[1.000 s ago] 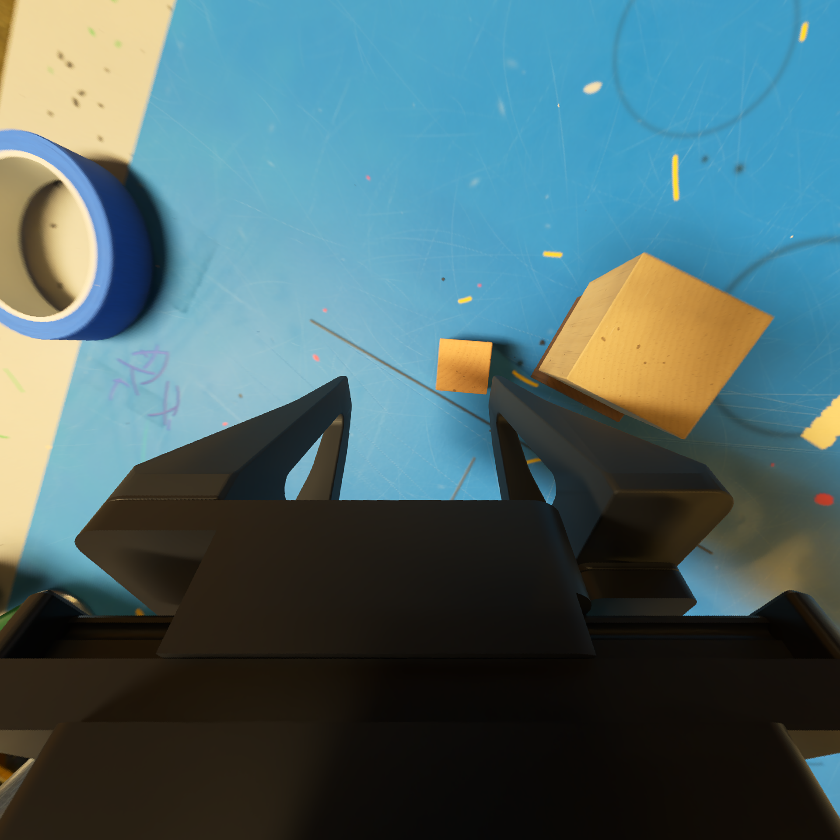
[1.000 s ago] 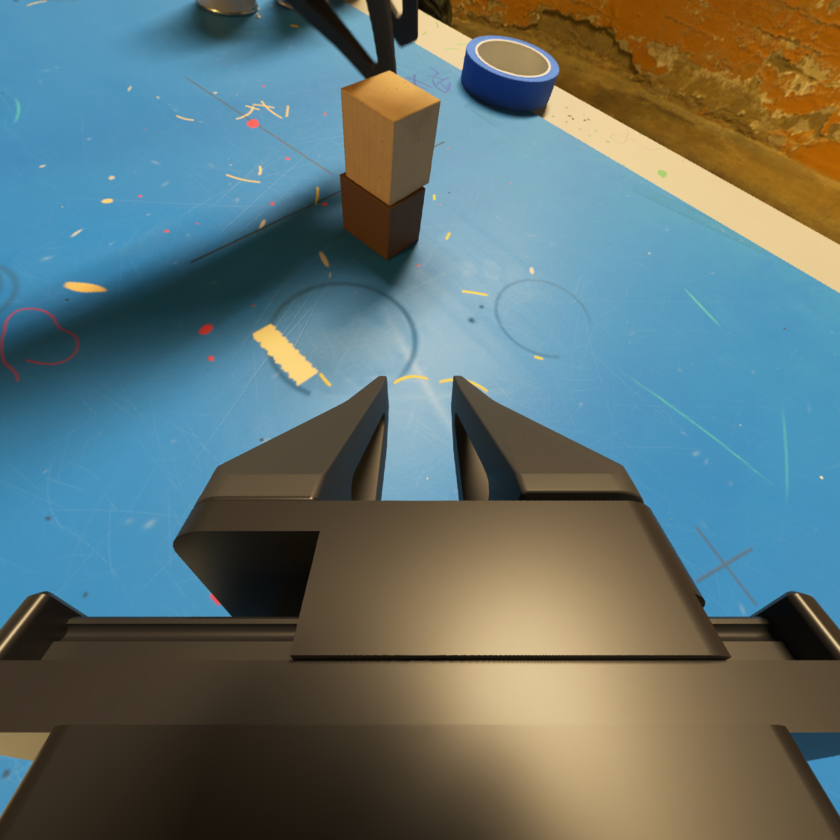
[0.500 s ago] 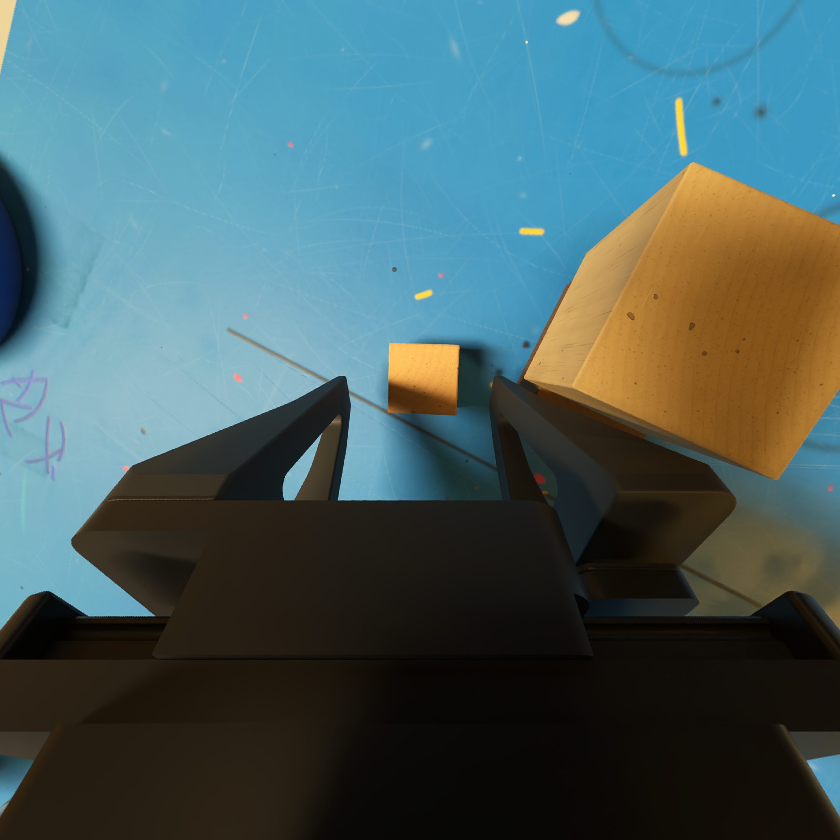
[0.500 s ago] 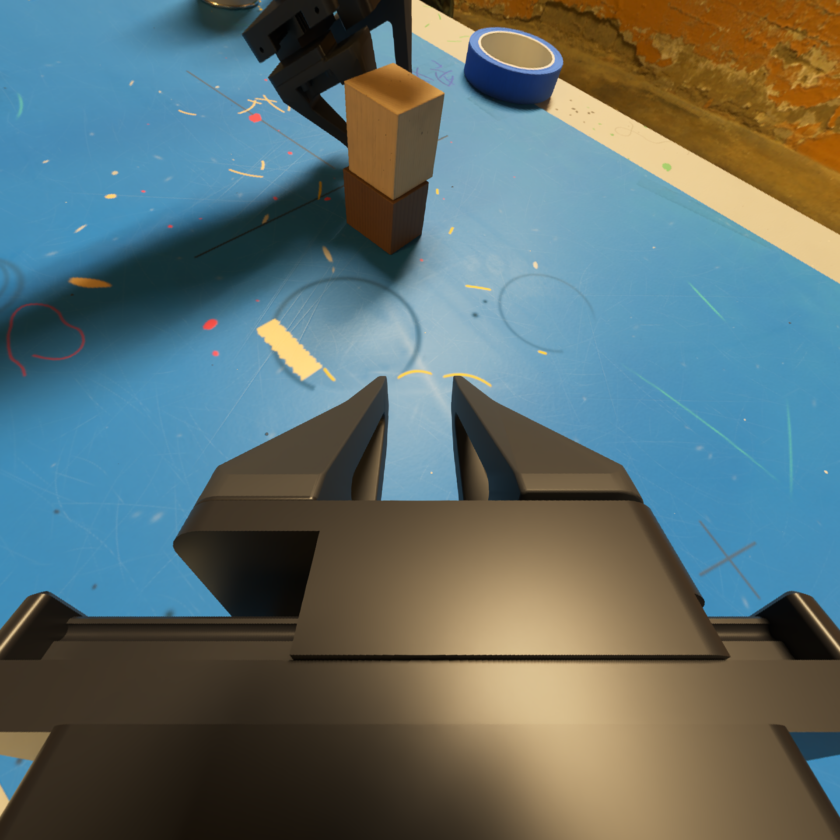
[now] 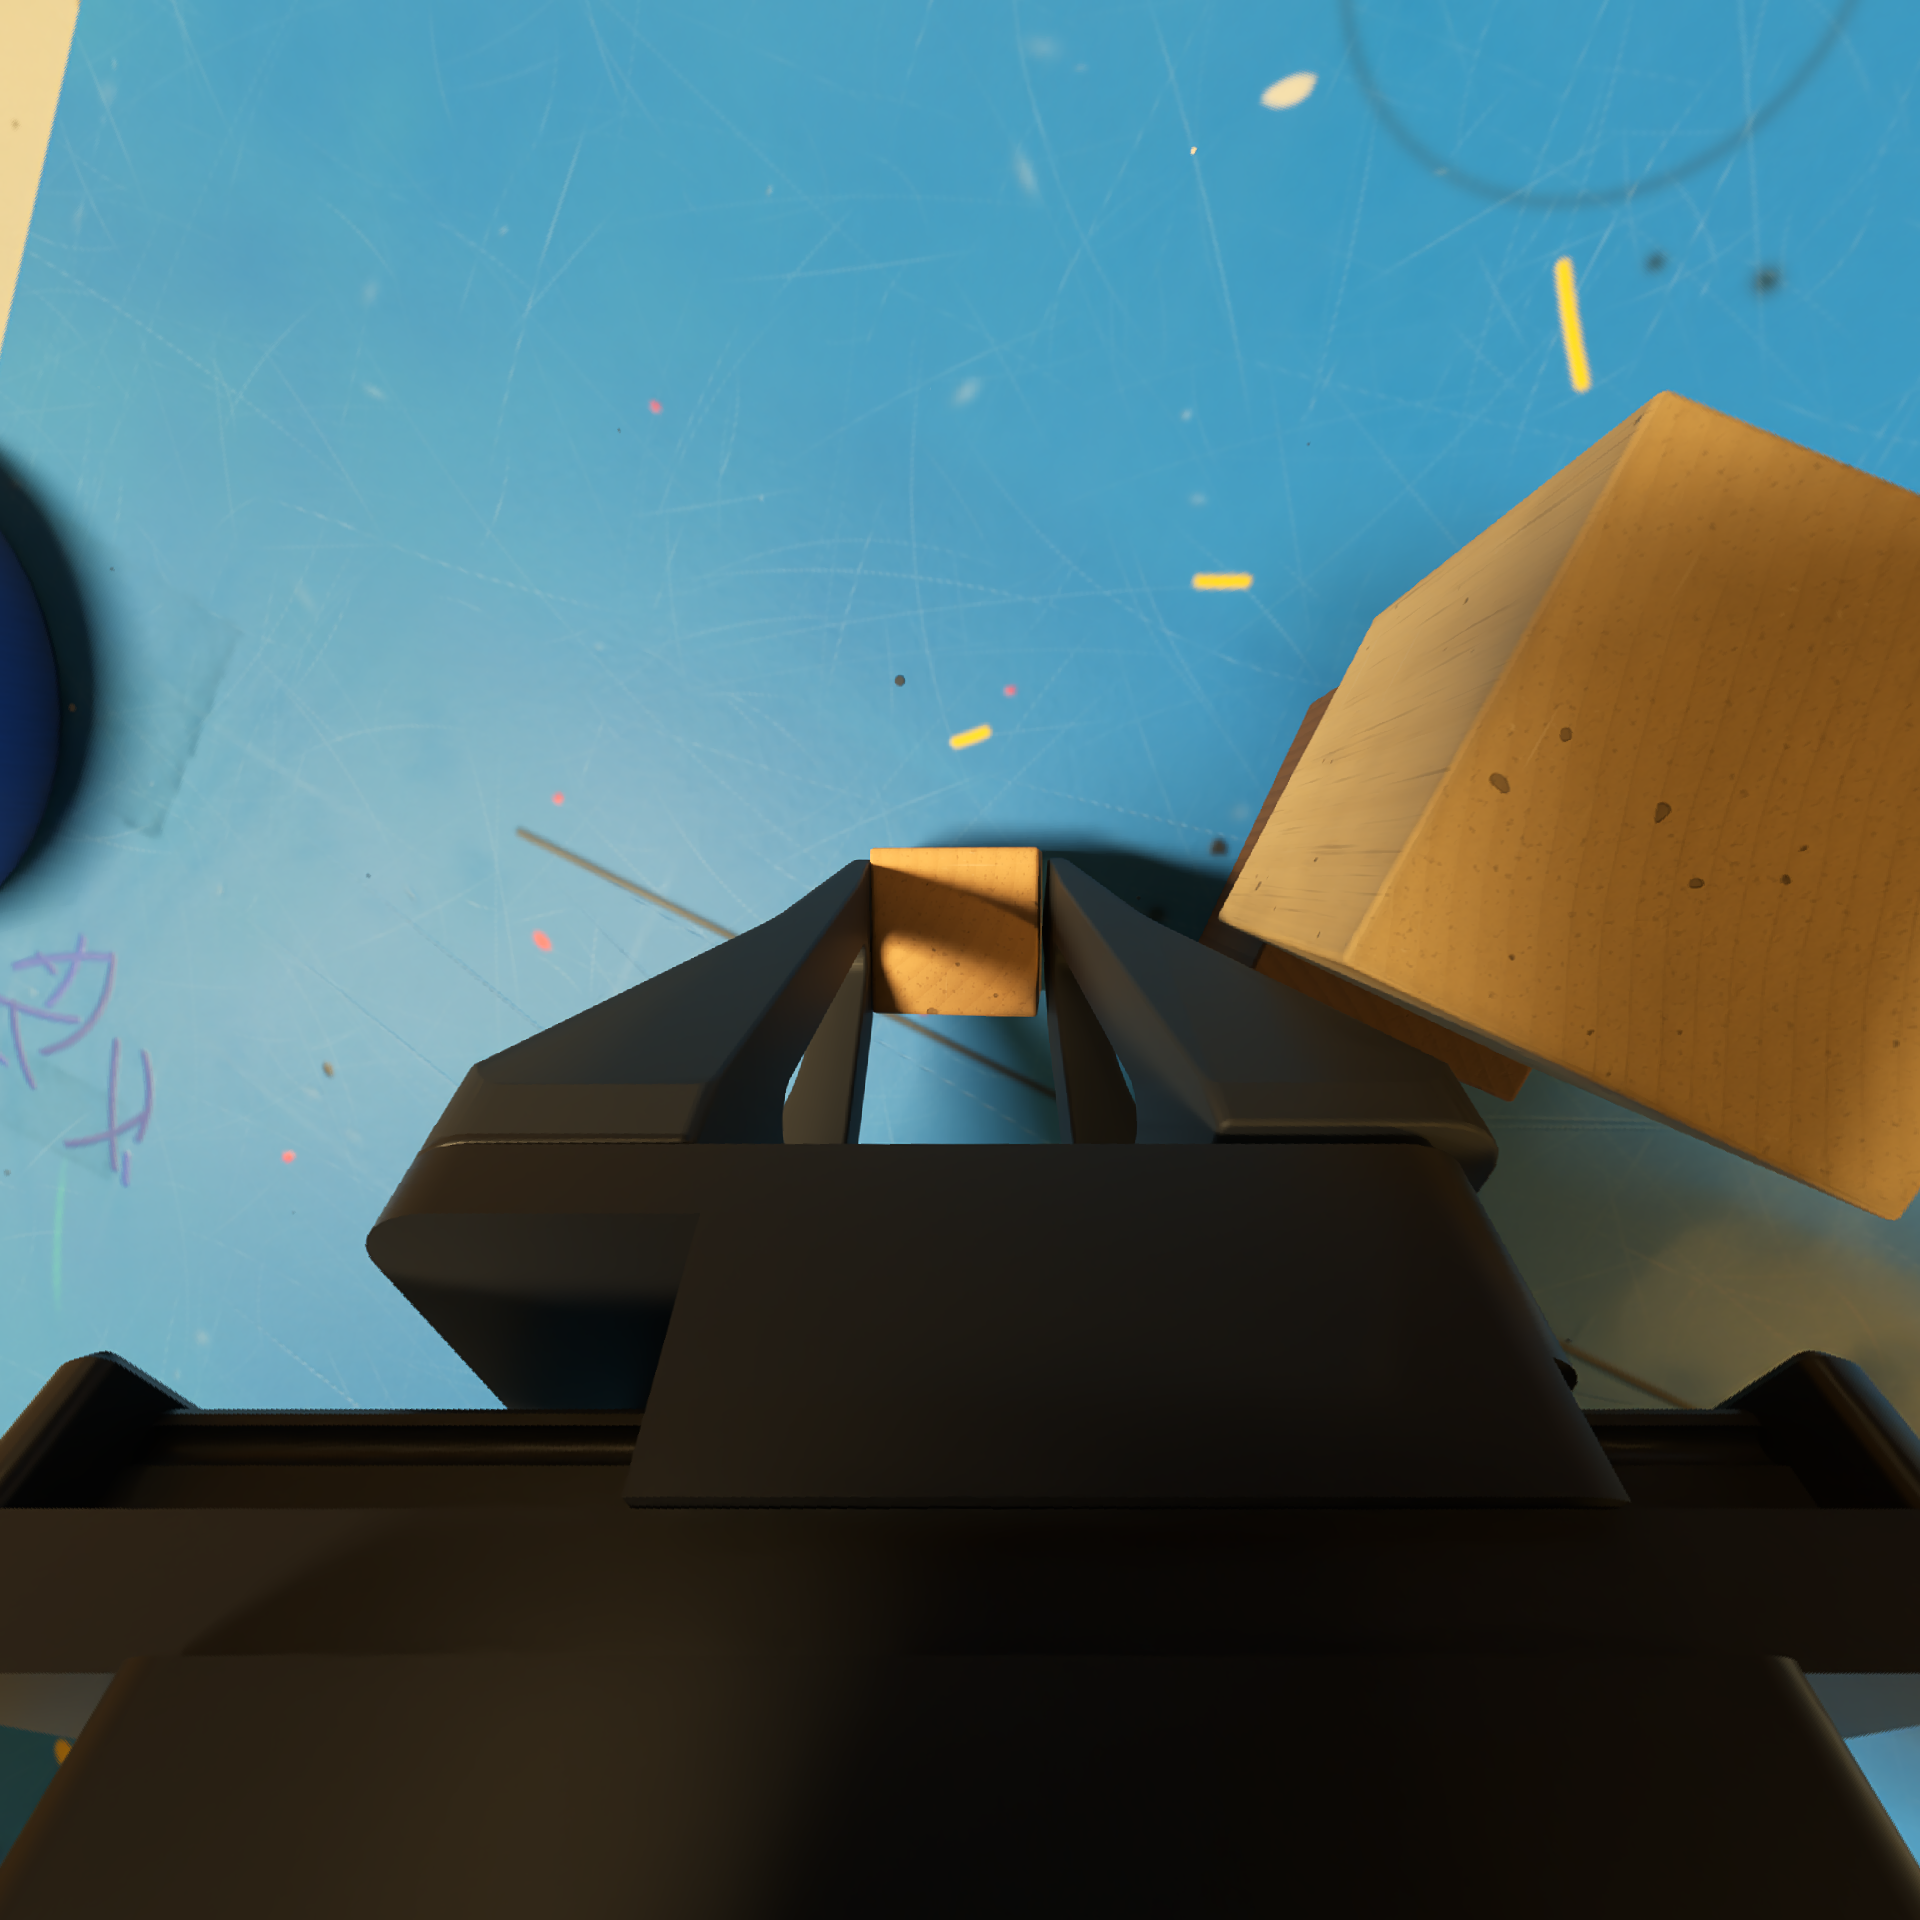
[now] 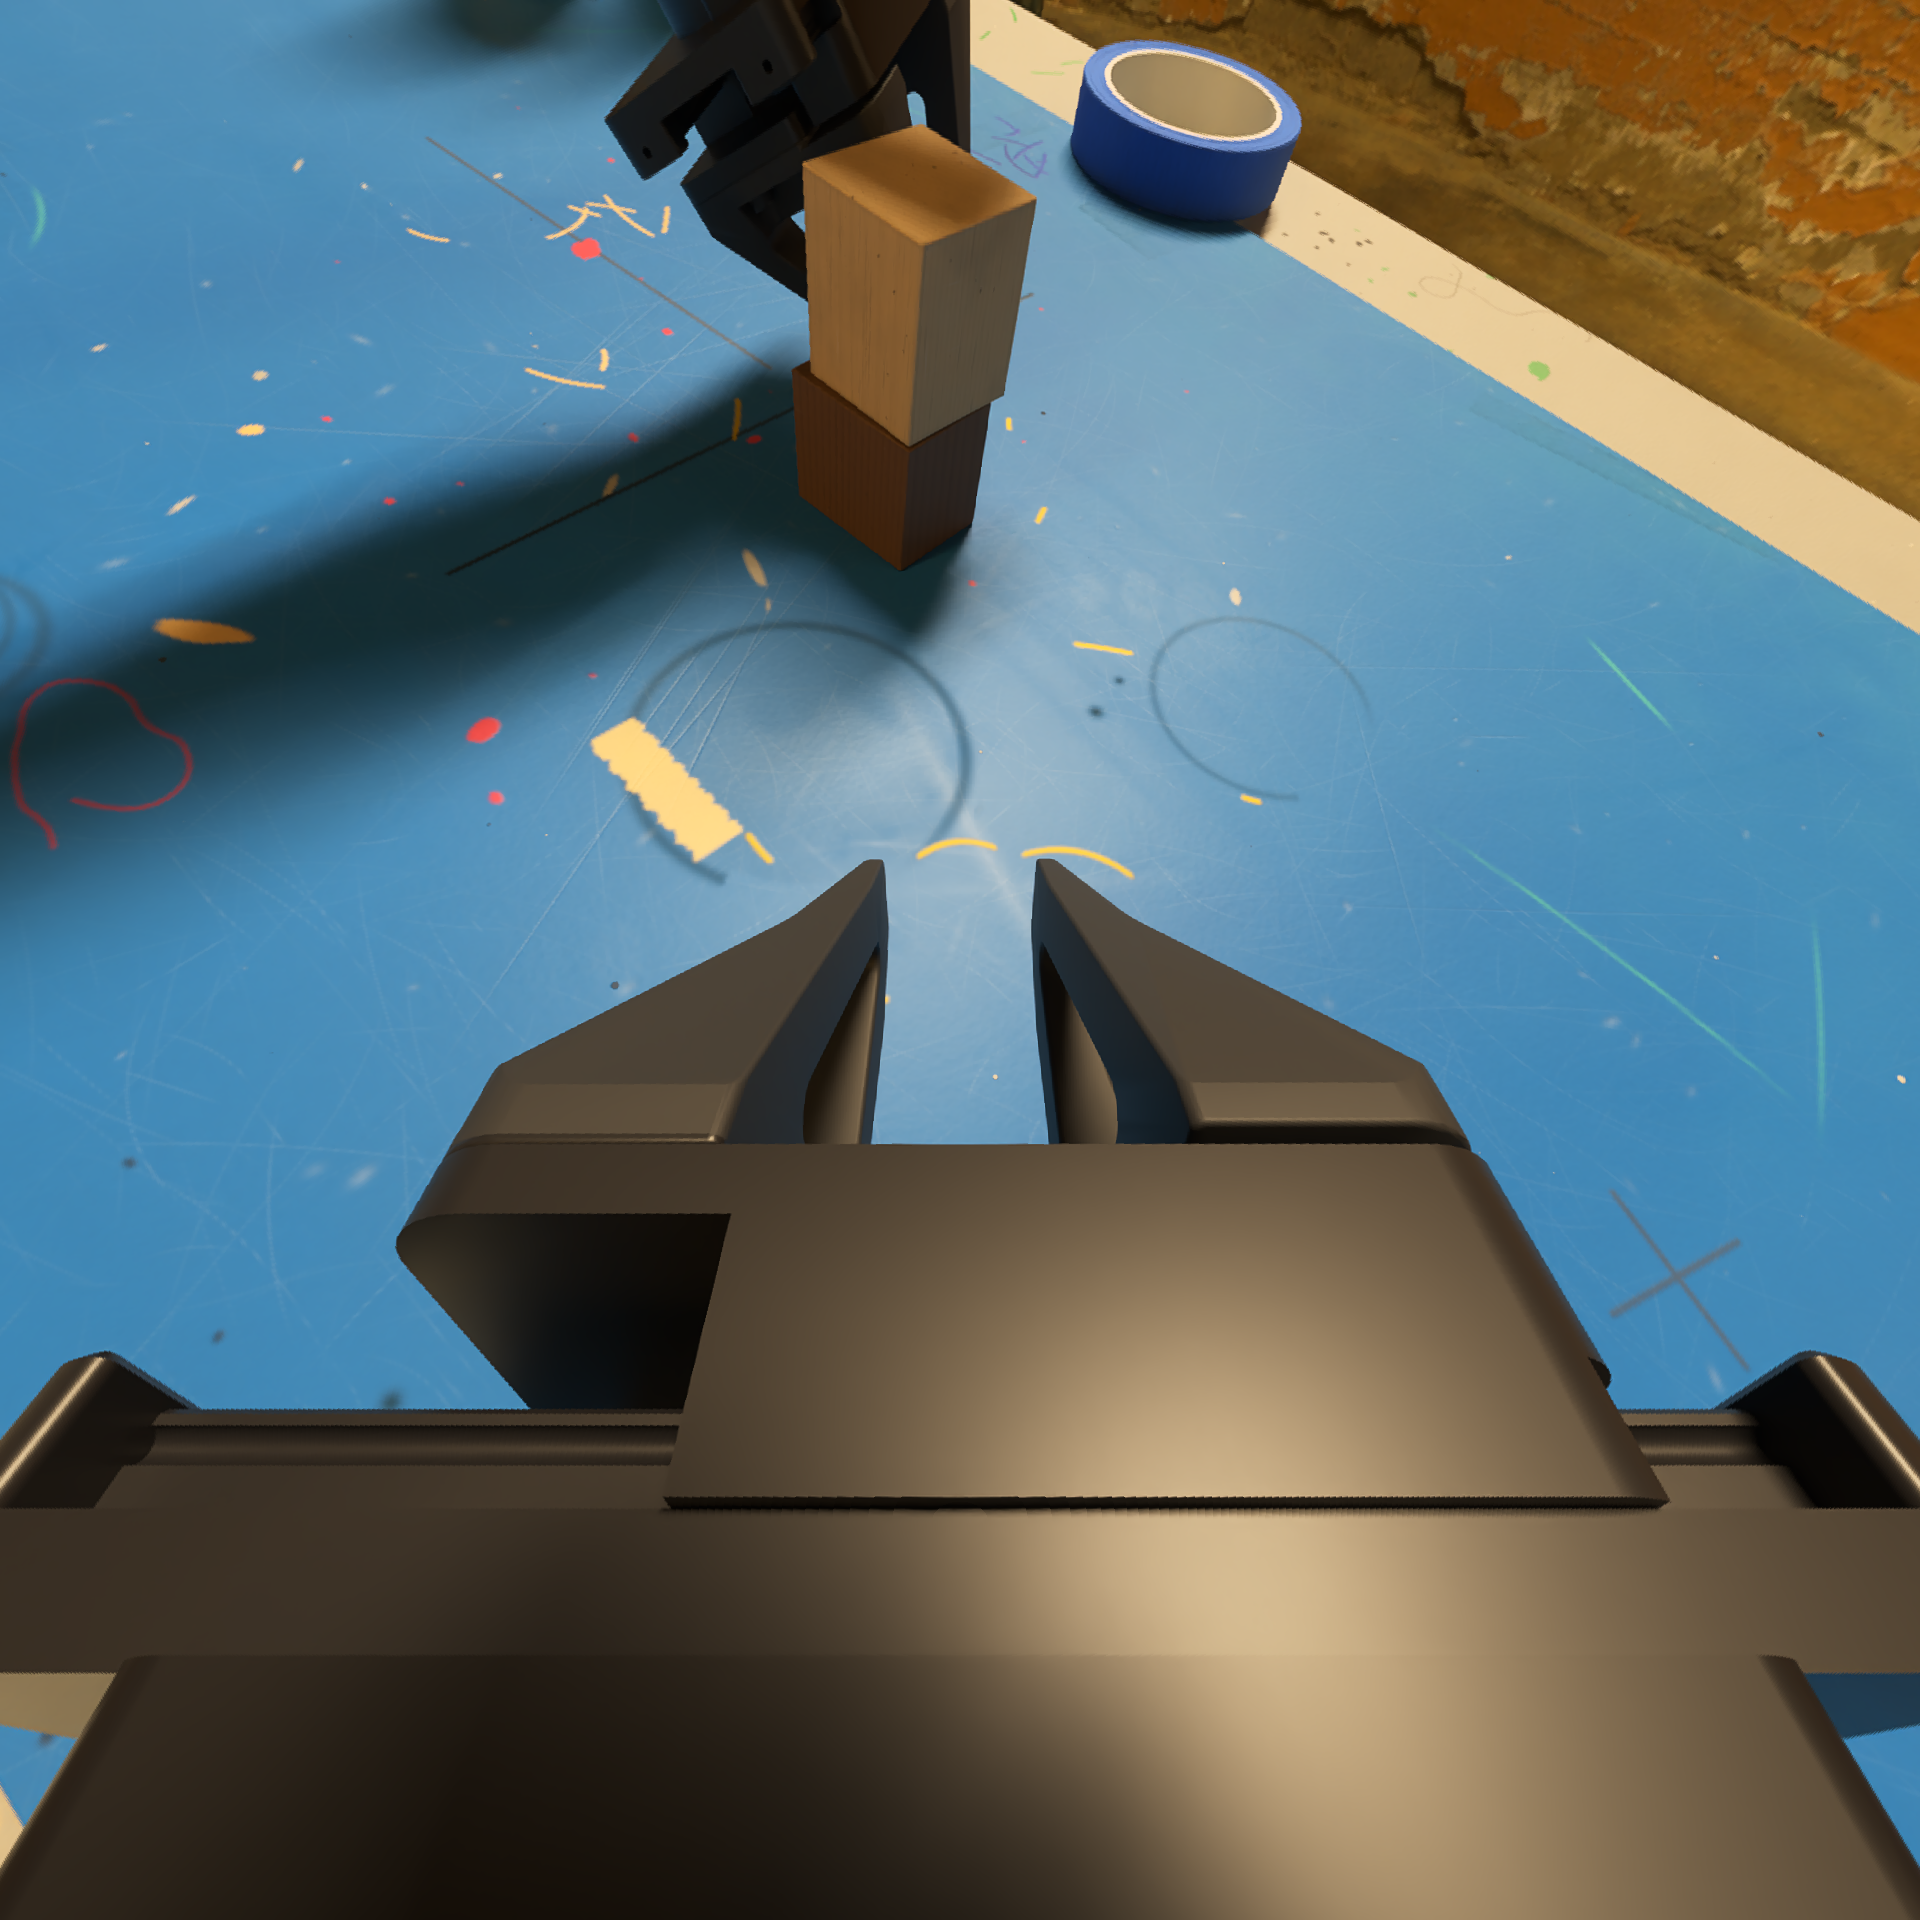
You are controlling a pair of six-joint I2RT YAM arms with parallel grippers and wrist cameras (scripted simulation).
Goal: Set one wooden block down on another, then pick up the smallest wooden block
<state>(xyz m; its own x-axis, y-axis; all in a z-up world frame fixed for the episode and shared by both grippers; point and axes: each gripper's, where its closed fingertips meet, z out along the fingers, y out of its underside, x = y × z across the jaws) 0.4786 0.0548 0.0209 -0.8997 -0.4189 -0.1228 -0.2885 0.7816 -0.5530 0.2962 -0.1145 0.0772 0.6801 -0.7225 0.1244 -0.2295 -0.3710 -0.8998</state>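
Note:
My left gripper (image 5: 956, 868) is shut on the smallest wooden block (image 5: 954, 930), a small light cube low on the blue mat (image 5: 727, 416). Just to its right stands a stack: a large light wooden block (image 5: 1621, 810) on top of a dark brown block (image 5: 1392, 1023), which is mostly hidden. In the right wrist view the stack stands upright, the light block (image 6: 914, 281) on the dark one (image 6: 883, 478), with the left gripper (image 6: 748, 156) behind it. The small block is hidden there. My right gripper (image 6: 958, 868) is open and empty, well in front of the stack.
A blue tape roll (image 6: 1184, 135) lies at the mat's far edge by the pale table border (image 6: 1662, 416); it also shows at the left edge of the left wrist view (image 5: 21, 717). The right finger (image 5: 1143, 977) is very close to the stack.
My left gripper came down over the small block and its fingers closed on it. The stack looms larger. My right gripper has stayed where it was.

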